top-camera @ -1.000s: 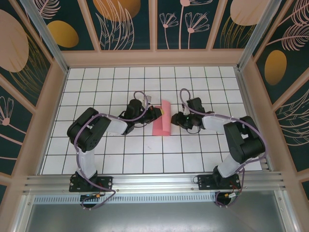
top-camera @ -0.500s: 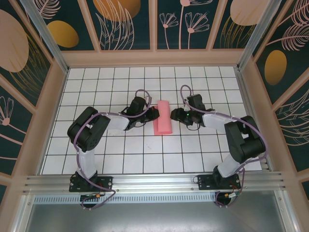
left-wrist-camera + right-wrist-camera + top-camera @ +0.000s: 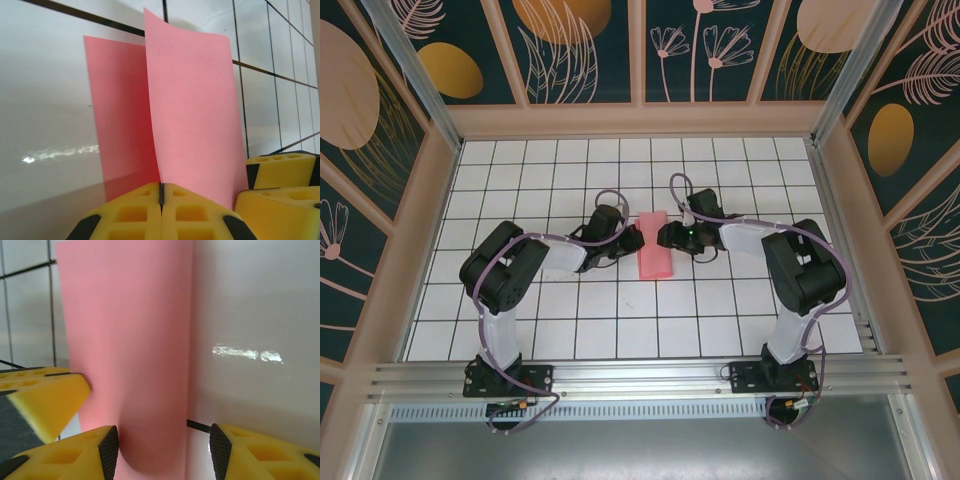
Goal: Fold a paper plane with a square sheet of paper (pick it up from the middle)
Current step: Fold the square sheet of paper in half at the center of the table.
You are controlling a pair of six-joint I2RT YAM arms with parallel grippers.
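Pinching the pink sheet (image 3: pixel 190 110), left hand (image 3: pixel 161 192) clamped, right hand (image 3: pixel 162 450) parted around it

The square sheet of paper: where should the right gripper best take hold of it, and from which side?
Probably the middle of its right-hand side, coming in from the right, low over the table. The square sheet of paper stands curled, the left gripper shut on its opposite edge, and its rounded side faces the open right gripper.

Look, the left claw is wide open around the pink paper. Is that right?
No, the left claw is shut on the pink paper, not wide open around it. The left wrist view shows its yellow fingers pressed together with the sheet between them.
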